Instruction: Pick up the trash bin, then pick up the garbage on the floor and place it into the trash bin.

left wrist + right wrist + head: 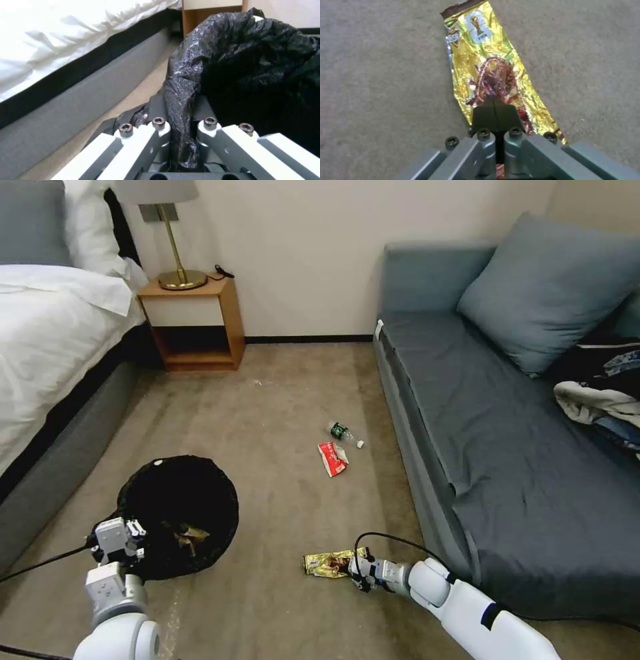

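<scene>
One trash bin [177, 517], lined with a crinkled black bag, sits near left on the carpet [267, 413], beside the bed [47, 347]. The left gripper [133, 530] is at the bin's near-left rim; in the left wrist view its fingers [160, 125] are pinched together on a fold of the black bag [181, 100], so it is clamped on the bin liner. That view also shows the grey bed base and white sheet just beside the bin. The head view shows a brownish crumpled piece [190, 537] already inside the bin, which the left wrist view cannot see.

Three litter pieces lie on the floor: one gold snack wrapper [327, 563] near centre, one red-and-white wrapper [332, 458] farther off, and one small green-labelled bottle [343, 433] just beyond it with its white cap toward the sofa [507, 447].

The right gripper [353, 570] is low at the right end of the gold wrapper. In the right wrist view its fingertips [493, 112] are closed together on top of the wrapper [486, 67]; the wrapper lies flat on the carpet, and its printed logo and torn brown far end show here, too small to read from the head view.

One nightstand [193, 323] with one lamp [167, 233] stands far left against the wall
</scene>
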You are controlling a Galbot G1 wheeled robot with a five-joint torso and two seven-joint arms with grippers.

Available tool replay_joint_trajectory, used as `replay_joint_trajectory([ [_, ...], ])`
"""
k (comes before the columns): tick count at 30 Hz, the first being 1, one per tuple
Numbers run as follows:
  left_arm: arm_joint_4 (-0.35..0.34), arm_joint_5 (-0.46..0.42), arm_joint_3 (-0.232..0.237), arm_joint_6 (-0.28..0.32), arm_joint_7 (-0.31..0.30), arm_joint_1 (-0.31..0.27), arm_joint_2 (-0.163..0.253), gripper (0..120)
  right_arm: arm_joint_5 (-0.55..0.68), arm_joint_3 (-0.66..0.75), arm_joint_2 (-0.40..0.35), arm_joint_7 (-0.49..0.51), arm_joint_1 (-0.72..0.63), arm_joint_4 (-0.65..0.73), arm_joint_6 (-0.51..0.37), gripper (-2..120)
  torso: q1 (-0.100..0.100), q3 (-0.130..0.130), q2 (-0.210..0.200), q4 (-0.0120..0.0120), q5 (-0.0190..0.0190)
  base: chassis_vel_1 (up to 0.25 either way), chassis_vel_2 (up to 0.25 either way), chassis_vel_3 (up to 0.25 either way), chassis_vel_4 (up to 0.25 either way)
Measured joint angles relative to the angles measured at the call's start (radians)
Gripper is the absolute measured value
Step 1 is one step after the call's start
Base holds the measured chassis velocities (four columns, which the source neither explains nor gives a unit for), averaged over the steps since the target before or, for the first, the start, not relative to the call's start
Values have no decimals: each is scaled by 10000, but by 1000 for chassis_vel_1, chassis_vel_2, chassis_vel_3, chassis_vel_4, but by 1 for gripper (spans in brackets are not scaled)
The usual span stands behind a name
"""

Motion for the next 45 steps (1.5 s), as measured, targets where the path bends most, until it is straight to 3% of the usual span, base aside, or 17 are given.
replay_joint_trajectory([
  [11,0,-23,2,2,-54,-32,25,5,285,-27,41,333,-10,76,116,0,0,0,0,0,0,0,0,0,0],
  [15,21,-25,2,3,-68,-74,26,5,703,-132,-96,-322,-105,724,-7,1,0,0,0,0,0,0,0,0,0],
  [22,84,-22,54,4,-71,-103,-13,5,265,-232,-33,-778,-305,1118,-126,23,-1,0,0,1,-1,0,0,0,0],
  [35,143,-58,36,-12,-94,-106,14,5,-140,-78,297,-70,-347,314,-216,70,0,0,0,0,0,0,0,0,0],
  [38,143,-58,35,-14,-96,-115,19,5,-119,-43,406,81,-271,66,-215,68,0,0,0,1,0,0,0,0,0],
  [41,143,-58,30,-17,-101,-118,22,5,-132,-6,505,122,-139,-244,-182,53,-1,0,0,1,0,0,0,0,0],
  [45,143,-58,29,-18,-102,-114,7,5,-132,-2,532,121,-78,-369,-135,42,0,0,0,1,1,0,0,0,0],
])
